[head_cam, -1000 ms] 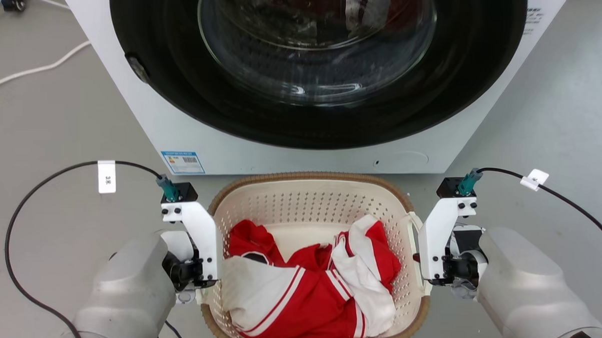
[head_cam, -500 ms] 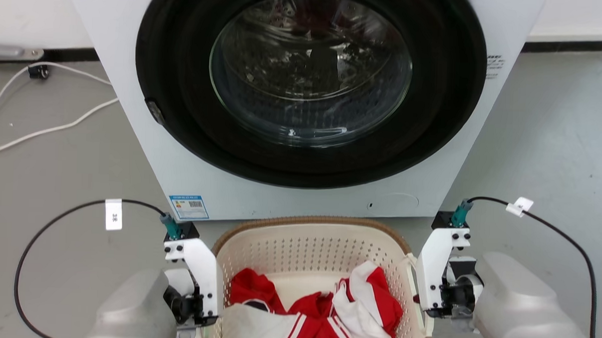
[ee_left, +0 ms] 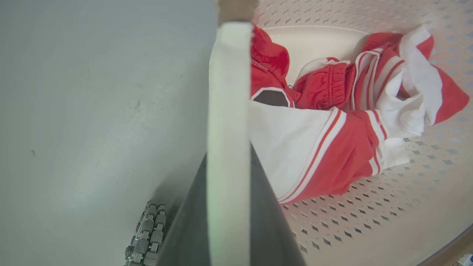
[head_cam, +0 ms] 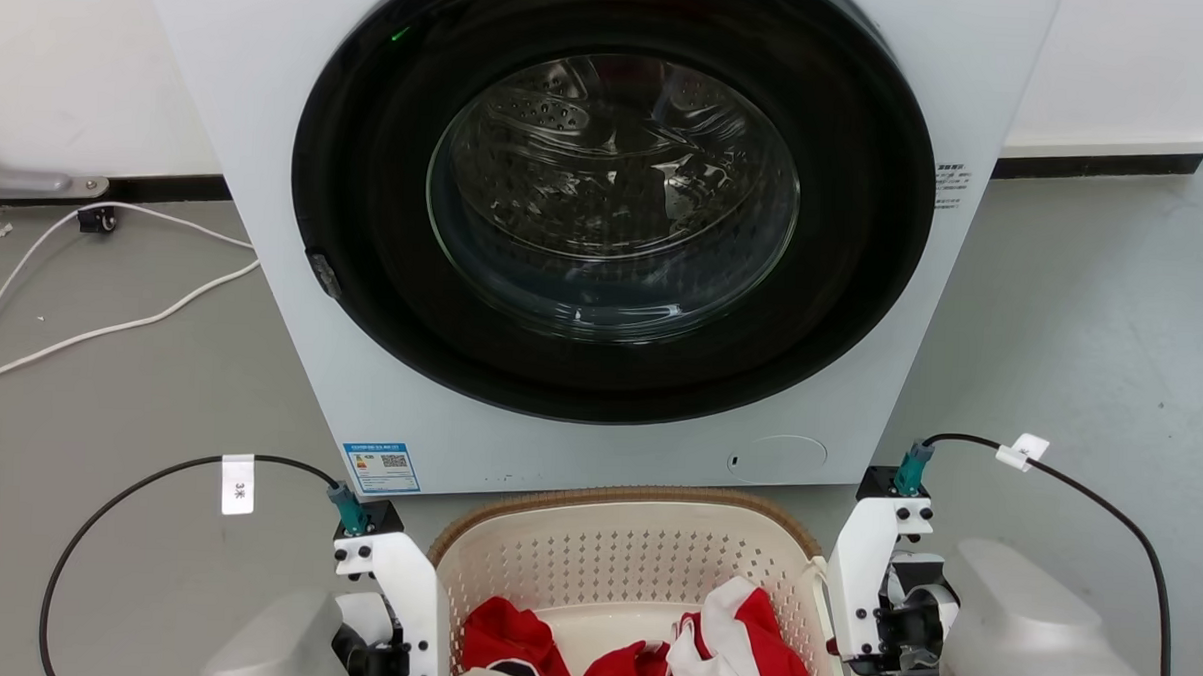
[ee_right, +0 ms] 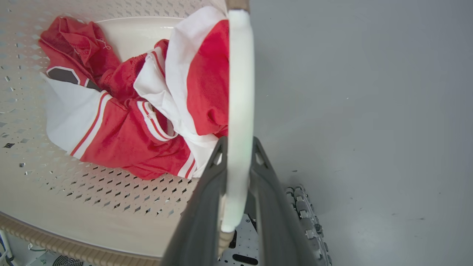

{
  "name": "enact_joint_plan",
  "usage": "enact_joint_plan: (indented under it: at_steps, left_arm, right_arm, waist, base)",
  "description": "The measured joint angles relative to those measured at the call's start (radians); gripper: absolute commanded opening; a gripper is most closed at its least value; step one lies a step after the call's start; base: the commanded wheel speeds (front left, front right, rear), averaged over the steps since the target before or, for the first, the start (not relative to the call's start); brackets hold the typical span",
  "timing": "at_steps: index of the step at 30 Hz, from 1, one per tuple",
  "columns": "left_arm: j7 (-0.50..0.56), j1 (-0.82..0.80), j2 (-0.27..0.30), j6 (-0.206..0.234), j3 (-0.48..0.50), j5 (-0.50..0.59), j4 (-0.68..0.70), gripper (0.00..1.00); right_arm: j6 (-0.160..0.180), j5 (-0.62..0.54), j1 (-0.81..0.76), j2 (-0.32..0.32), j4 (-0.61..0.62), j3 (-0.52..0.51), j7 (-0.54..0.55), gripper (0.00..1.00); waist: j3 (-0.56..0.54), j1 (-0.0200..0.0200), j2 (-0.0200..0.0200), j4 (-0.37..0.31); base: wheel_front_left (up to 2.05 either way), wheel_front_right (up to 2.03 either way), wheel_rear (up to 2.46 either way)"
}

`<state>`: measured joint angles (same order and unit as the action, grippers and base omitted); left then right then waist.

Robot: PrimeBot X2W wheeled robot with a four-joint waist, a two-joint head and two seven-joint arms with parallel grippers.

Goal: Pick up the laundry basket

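The left gripper (ee_left: 229, 162) and right gripper (ee_right: 239, 145) are each pinching one of the side handles (ee_right: 240, 74) of the laundry basket (head_cam: 634, 544), which is between them, just before the washer (head_cam: 264, 266). The lifting looks to be in hand; the next move is calling for both arms rising evenly.

Cream perforated laundry basket (head_cam: 613, 569) (brown-rimmed), red-and-white striped clothes (head_cam: 751, 645), white washer (head_cam: 269, 116), grey floor (head_cam: 1092, 325)

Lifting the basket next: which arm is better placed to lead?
Neither: left and right look equally placed. The left end effector is shut on the left handle of the laundry basket, and the right end effector on the right handle. Probably lift with both together.
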<state>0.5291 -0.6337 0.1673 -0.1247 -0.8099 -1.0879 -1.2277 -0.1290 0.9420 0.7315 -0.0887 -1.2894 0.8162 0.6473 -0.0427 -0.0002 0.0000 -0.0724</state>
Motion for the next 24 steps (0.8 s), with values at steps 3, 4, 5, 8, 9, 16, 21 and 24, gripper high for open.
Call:
enact_joint_plan:
  at_steps: [3,4,5,8,9,16,21,24]
  left_arm:
    - [-0.001,0.009,0.000,0.000,-0.005,-0.005,0.002,0.00]
    - [-0.002,0.013,0.000,0.000,-0.007,-0.008,0.002,0.00]
    - [-0.001,0.015,-0.001,0.000,-0.009,-0.008,0.002,0.00]
    - [-0.001,0.018,-0.001,0.000,-0.014,-0.011,0.003,0.00]
    - [-0.001,0.018,-0.001,0.000,-0.015,-0.014,0.003,0.00]
    - [-0.002,0.014,-0.001,0.000,-0.023,-0.021,0.003,0.00]
    - [-0.004,0.010,-0.001,0.000,-0.027,-0.028,0.003,0.00]
    - [-0.006,0.009,-0.001,0.000,-0.030,-0.034,0.003,0.00]
  right_arm:
    - [0.000,-0.001,-0.006,0.002,-0.001,-0.003,0.009,0.00]
    - [0.000,-0.001,-0.007,0.002,-0.002,-0.005,0.012,0.00]
    - [0.000,-0.001,-0.009,0.002,-0.002,-0.007,0.015,0.00]
    - [0.000,-0.001,-0.016,0.003,-0.003,-0.011,0.023,0.00]
    - [0.000,-0.001,-0.016,0.002,-0.003,-0.013,0.024,0.00]
    - [0.000,-0.009,-0.016,0.000,-0.003,-0.032,0.050,0.00]
    - [0.000,-0.017,-0.013,0.000,-0.003,-0.046,0.060,0.00]
    - [0.000,-0.022,-0.013,0.000,-0.003,-0.055,0.066,0.00]
  waist:
    - [-0.005,0.0000,0.0000,-0.001]
    - [-0.007,0.0000,0.0000,-0.002]
    - [-0.008,0.0001,0.0000,-0.003]
    - [-0.009,0.0000,0.0000,-0.005]
    - [-0.008,0.0001,0.0000,-0.005]
    - [0.000,0.0001,0.0000,-0.010]
    - [0.003,0.0002,0.0000,-0.012]
    - [0.005,0.0002,0.0000,-0.014]
  base:
    - [0.00,0.00,0.00]
    - [0.00,0.00,0.00]
    - [0.00,0.00,0.00]
    - [0.00,0.00,0.00]
    - [0.00,0.00,0.00]
    - [0.00,0.00,0.00]
    - [0.00,0.00,0.00]
    - [0.00,0.00,0.00]
